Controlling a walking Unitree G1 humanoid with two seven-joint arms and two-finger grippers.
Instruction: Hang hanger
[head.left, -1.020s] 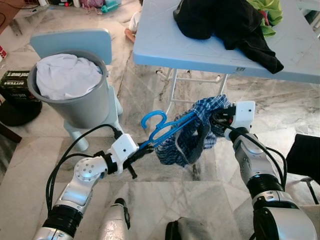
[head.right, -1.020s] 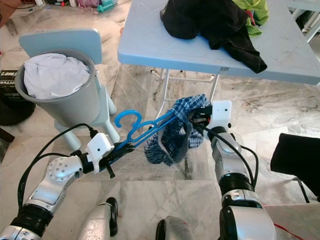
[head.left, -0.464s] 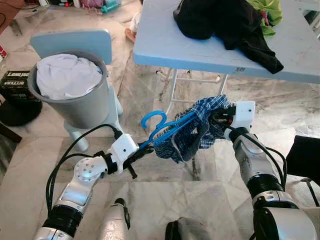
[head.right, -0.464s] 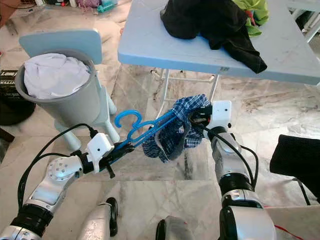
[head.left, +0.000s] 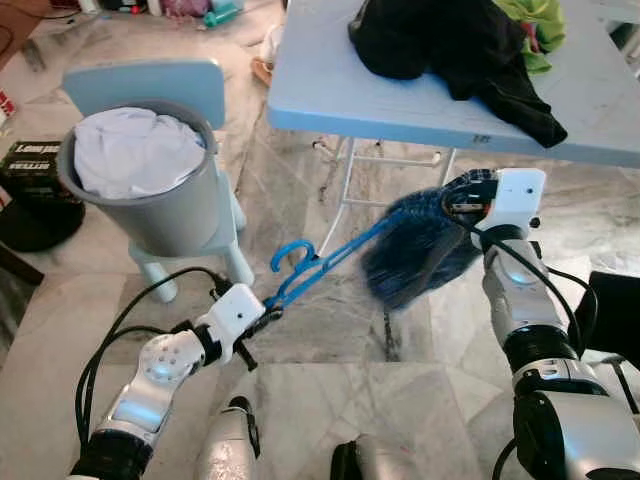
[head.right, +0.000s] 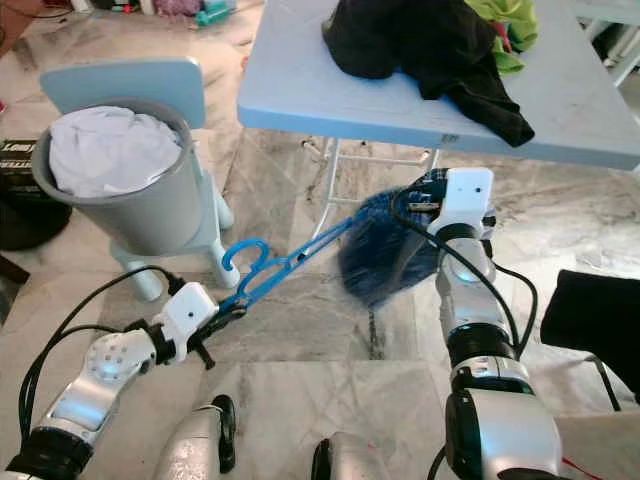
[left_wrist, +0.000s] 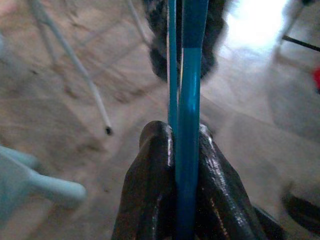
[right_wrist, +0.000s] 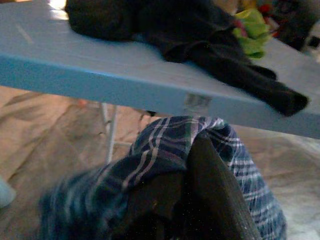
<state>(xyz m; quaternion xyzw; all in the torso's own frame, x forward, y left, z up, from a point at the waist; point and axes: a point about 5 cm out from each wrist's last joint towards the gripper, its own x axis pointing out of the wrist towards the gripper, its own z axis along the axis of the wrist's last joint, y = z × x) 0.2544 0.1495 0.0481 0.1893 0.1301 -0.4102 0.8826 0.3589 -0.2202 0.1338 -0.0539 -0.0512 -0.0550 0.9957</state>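
Plaid cloth (head.left: 415, 255) now off hanger (head.left: 320, 268).

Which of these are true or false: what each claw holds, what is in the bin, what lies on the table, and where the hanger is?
1. The left gripper is shut on the blue hanger. True.
2. The right gripper holds the black garment. False: it grips the blue checked cloth; the black garment lies on the table.
3. The grey bin holds white cloth. True.
4. The hanger hangs from the table edge. False: it is held in the air between the two arms, below the table.
5. A green cloth lies on the table. True.
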